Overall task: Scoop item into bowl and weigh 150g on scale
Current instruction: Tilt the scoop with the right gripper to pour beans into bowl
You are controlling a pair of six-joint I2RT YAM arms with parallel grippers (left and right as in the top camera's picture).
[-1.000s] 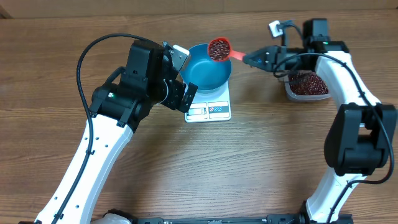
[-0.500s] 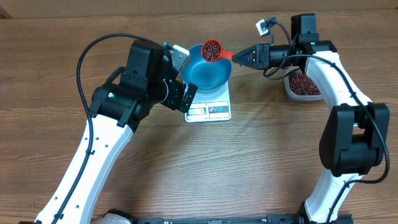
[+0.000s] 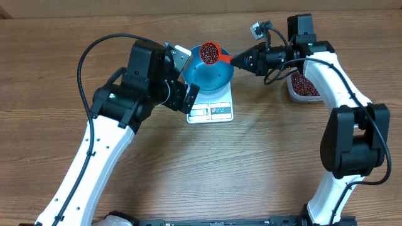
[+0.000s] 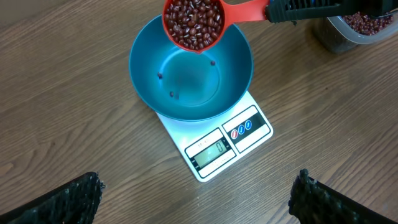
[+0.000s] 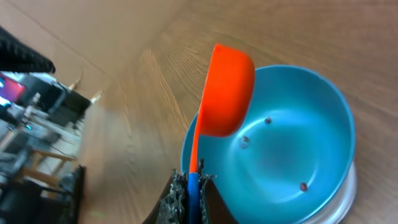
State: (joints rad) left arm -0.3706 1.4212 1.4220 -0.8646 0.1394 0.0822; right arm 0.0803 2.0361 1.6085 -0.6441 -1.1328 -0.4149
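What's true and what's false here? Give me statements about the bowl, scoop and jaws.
The blue bowl sits on the scale. True.
The orange scoop is empty. False: it is full of beans.
The bowl holds a heap of beans. False: only a few stray ones lie in it.
The right jaws are shut on the scoop's handle. True.
The left jaws grip the bowl. False: they stand open, holding nothing.

Blue bowl (image 4: pixel 235 70), orange scoop (image 4: pixel 247 10), red-brn beans (image 4: pixel 193 22)
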